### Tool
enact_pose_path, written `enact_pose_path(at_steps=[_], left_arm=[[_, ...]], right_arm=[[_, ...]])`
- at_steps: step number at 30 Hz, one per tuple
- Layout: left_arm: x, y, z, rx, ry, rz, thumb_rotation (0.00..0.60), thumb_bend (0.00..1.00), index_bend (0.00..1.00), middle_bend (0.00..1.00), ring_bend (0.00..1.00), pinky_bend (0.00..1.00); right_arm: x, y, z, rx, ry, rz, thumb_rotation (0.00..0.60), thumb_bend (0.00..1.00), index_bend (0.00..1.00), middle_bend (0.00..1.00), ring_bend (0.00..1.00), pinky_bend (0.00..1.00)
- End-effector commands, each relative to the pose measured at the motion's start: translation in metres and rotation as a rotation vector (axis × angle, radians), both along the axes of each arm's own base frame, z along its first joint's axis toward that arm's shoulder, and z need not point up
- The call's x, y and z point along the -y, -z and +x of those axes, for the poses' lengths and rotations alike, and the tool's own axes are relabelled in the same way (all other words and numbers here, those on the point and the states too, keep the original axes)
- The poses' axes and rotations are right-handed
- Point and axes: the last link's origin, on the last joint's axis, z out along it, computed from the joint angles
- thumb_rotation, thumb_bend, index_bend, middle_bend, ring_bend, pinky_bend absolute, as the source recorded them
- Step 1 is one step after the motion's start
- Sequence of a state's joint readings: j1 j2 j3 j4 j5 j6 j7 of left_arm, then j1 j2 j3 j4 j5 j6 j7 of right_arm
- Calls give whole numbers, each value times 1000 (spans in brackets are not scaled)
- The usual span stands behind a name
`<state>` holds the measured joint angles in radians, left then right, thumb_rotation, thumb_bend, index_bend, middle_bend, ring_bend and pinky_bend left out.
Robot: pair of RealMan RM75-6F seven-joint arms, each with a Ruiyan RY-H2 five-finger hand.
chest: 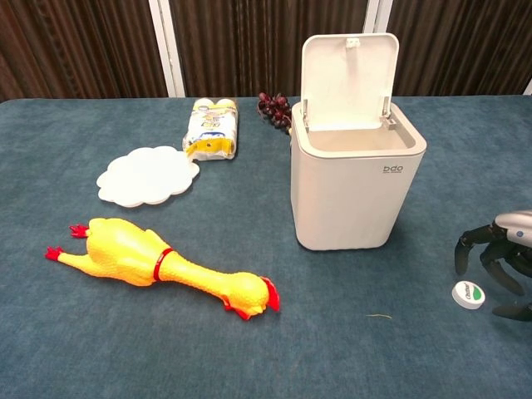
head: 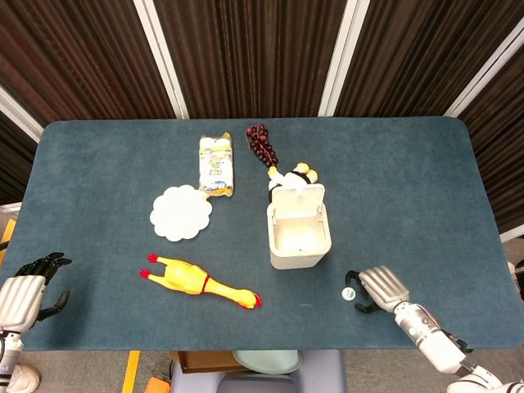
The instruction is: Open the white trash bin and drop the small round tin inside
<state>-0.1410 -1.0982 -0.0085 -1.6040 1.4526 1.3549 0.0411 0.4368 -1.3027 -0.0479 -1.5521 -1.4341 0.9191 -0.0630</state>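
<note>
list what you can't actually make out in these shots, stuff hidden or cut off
- Right hand: chest view, cut off by the right edge; contact with the small round tin is unclear.
- Black and yellow object: head view, partly behind the white trash bin; unidentifiable.
- Tin label: too small to read.
- Left hand: head view, cropped at the left edge.
</note>
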Motion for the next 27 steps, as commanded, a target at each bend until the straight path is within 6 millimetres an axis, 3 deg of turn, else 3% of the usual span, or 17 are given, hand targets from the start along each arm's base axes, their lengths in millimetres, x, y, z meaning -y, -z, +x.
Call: enact_pose_path(at_steps=[1, 20, 27], left_arm=[[0, 0, 0, 0, -1, 0, 600, 411, 252, 165, 215, 277], [0, 0, 0, 0, 1, 1, 600, 410, 253, 166, 215, 277], [0, -1, 0, 1, 2, 2, 600, 410, 253, 165, 216, 277]], right_arm=[[0, 2, -1, -5, 1, 4, 600, 339, 516, 800, 866, 823], [1, 9, -3, -3, 6, 9, 600, 344, 559, 807, 874, 829], [1, 10, -4, 0, 8, 0, 600, 347, 626, 817, 886, 843]])
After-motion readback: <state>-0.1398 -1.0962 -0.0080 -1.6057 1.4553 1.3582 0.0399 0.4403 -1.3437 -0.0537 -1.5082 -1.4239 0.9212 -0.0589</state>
